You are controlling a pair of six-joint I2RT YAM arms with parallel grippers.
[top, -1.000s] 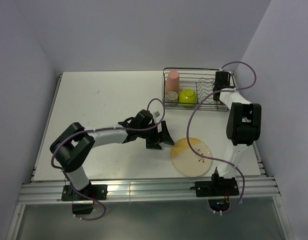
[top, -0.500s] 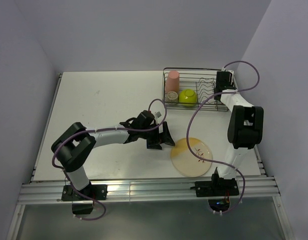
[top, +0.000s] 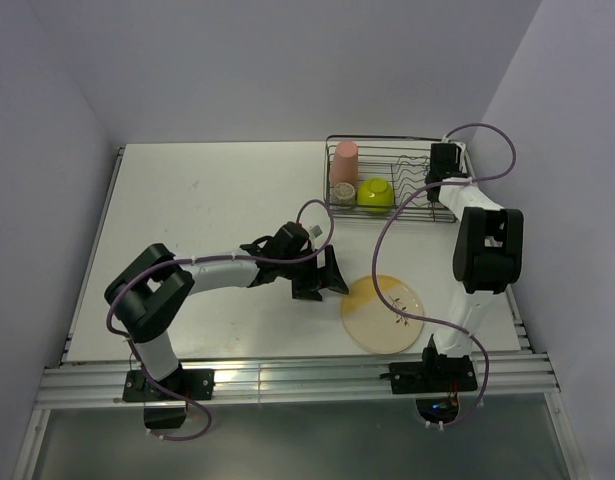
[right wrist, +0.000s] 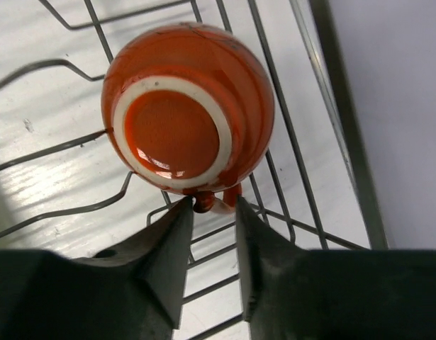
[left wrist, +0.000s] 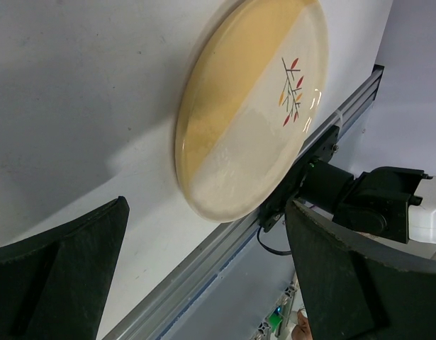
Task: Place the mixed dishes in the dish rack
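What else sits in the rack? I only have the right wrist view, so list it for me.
Observer: The top camera shows three more pieces at the dish rack's left end: a pink tumbler, a tiny greyish cup in front of it, and a lime-green bowl to the cup's right.
Operator: Noted. My jaws pinch the orange mug's handle here. Now locate the plate.
Observer: The pale-yellow plate lies flat on the table near the front edge, outside the rack. It lies just ahead of the left arm's jaws, which stand wide open and hold nothing.
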